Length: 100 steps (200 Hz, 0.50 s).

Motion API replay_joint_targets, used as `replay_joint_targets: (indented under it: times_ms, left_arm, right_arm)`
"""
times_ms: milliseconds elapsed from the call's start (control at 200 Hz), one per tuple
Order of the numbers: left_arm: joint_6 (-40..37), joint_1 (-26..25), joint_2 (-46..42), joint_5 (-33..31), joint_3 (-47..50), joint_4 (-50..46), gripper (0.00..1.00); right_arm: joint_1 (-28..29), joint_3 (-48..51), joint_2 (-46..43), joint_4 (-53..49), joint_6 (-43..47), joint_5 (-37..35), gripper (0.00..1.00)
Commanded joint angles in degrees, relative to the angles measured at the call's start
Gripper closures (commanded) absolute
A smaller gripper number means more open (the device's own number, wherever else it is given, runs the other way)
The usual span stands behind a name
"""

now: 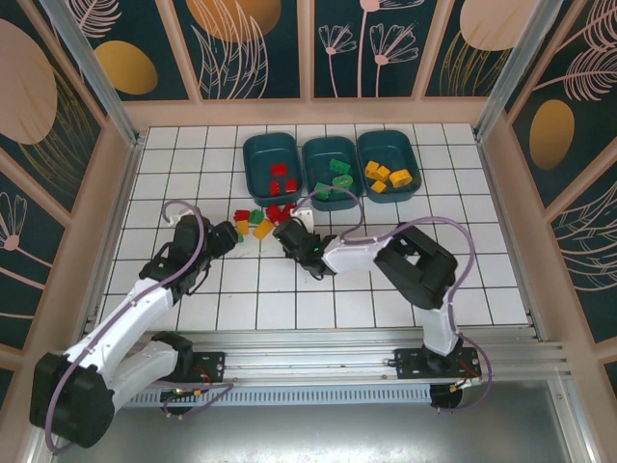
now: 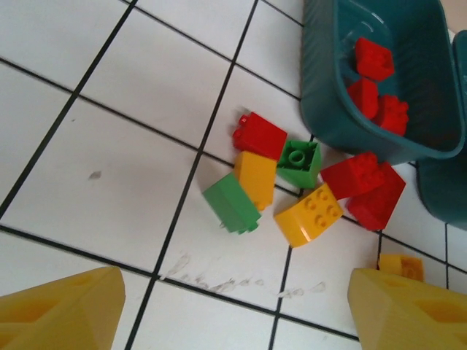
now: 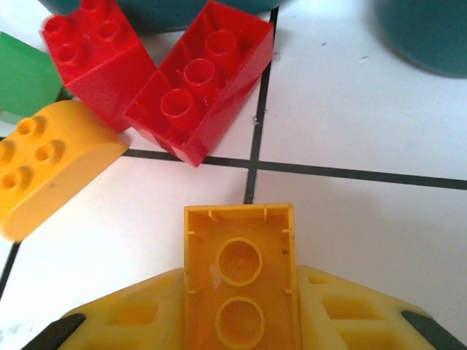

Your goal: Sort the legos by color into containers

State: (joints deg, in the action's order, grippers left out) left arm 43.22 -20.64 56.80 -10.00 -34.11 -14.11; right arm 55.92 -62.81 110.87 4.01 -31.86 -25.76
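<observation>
Yellow plastic fills your right pincer (image 3: 237, 313): it is pinching a yellow brick (image 3: 238, 255) by its long sides. The brick is upside down, with its hollow underside and two round sockets facing the wrist camera. Its long axis runs 6 to 12 in that view, in line with the reach. Your left pincer (image 2: 233, 310) hangs spread wide with nothing between its tips, above the white-tiled desk (image 2: 109, 168).

Just past the held brick, two glossy red bricks (image 3: 197, 95) lie touching at 12, with a round-topped yellow piece (image 3: 44, 175) at 10. From overhead, this loose heap (image 1: 258, 220) lies between your two pincers, red, green and yellow jumbled together.

Farther out, three dark teal tubs stand in a row. The left tub (image 1: 249, 154) holds reds, the middle tub (image 1: 310, 154) holds greens, and the right tub (image 1: 388, 137) holds yellow-orange pieces. From overhead, the right tub sits at about 2 o'clock from your right pincer, beyond the middle tub. I judge the right arm the nearer one for the carry, which should clear the middle tub's rim.
</observation>
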Motion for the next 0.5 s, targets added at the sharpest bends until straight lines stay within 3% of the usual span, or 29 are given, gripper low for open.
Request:
replay_joint_targets:
  times_ms: [0,110,190,345,495]
  left_arm:
    - [-4.2,-1.2,4.7,0.7,-4.0,-2.3,0.23]
    - [-6.4,-7.8,11.6,-2.7,-8.3,-2.1,0.21]
    - [-8.5,-10.4,17.8,-1.2,-11.7,-1.7,0.20]
    - [-13.6,-11.6,27.4,0.8,-15.8,-0.6,0.21]
    - [-16.3,-11.7,31.2,2.5,-17.3,1.4,0.19]
  right_arm:
    - [-1.0,1.5,-8.8,0.5,2.2,-4.2,0.69]
    - [-6.2,3.1,-14.2,0.2,5.3,-4.2,0.69]
    - [-12.5,4.0,-16.8,0.1,7.8,-2.9,0.69]
    - [-28.3,0.6,-13.9,-2.8,10.4,6.2,0.69]
    - [-37.1,-5.6,-7.9,-5.1,11.7,11.1,0.69]
